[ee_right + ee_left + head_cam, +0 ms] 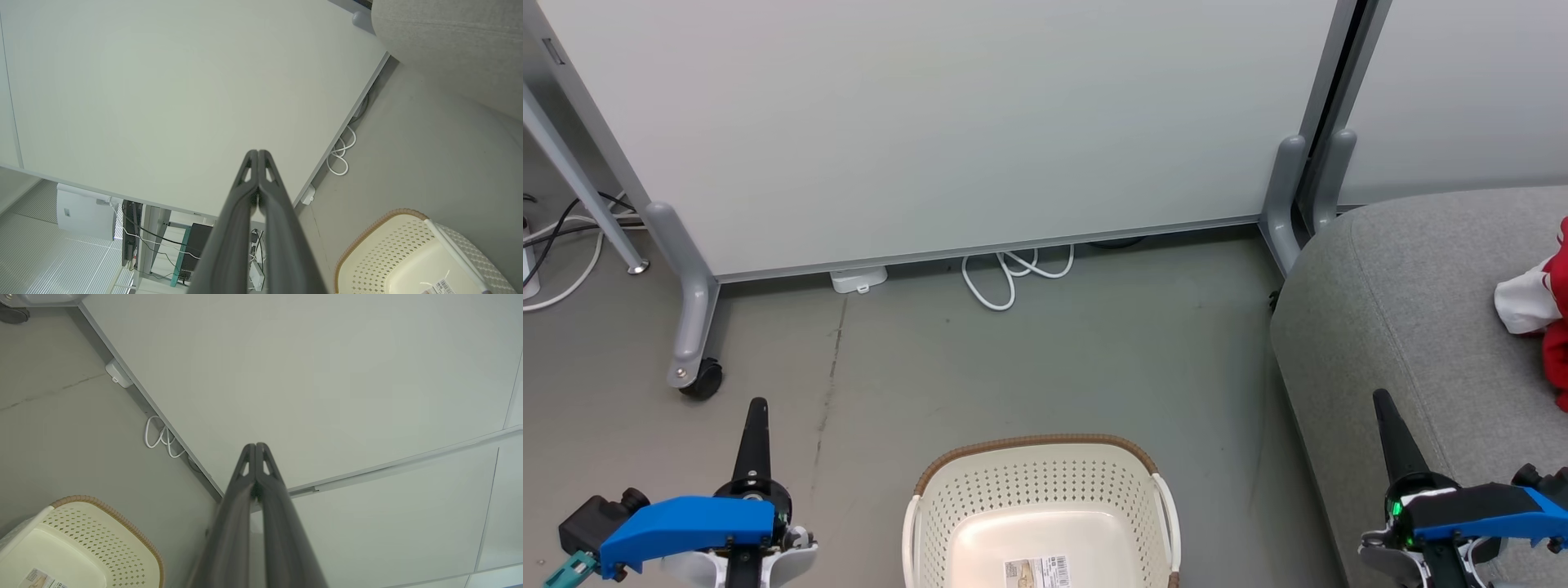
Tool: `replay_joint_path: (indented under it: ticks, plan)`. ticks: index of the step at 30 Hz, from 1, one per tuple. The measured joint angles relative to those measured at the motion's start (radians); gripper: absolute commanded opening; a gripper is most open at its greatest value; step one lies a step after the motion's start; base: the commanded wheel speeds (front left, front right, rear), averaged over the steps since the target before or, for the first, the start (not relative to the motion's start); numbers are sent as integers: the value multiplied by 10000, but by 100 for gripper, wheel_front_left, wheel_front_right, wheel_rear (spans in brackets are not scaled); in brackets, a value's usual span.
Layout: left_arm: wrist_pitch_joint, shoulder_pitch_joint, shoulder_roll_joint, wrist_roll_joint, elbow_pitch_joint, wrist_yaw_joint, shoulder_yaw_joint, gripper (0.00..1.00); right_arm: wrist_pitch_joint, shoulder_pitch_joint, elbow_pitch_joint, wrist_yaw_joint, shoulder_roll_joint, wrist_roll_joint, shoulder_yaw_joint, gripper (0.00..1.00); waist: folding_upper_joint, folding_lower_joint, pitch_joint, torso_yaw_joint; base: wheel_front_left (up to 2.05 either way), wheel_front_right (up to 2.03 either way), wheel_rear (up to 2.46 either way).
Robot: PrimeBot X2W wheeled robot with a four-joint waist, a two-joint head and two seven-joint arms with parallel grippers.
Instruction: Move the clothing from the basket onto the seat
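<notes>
The basket (1039, 480) sits on the grey floor (1094, 351), low in the middle of the head view. You can see its pale bottom and a small sticker (1037, 570) there. The red and white clothing (1531, 298) lies on the seat (1405, 327), far over on the right side, well apart from the basket. The left gripper (756, 418) is to the left of the basket, over the floor. It is closed tight and holds nothing. The right gripper (1385, 412) is at the edge of the seat, closed tight too, with nothing in it
</notes>
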Motion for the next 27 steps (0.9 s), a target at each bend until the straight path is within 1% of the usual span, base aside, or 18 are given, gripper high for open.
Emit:
replay_joint_path:
  ticks: [27]
  plan:
    - [566,-107,0,-2228,-59,-115,215,0,568,-25,-190,0,-8,2322,-153,0,0,0,11,-135,0,0,0]
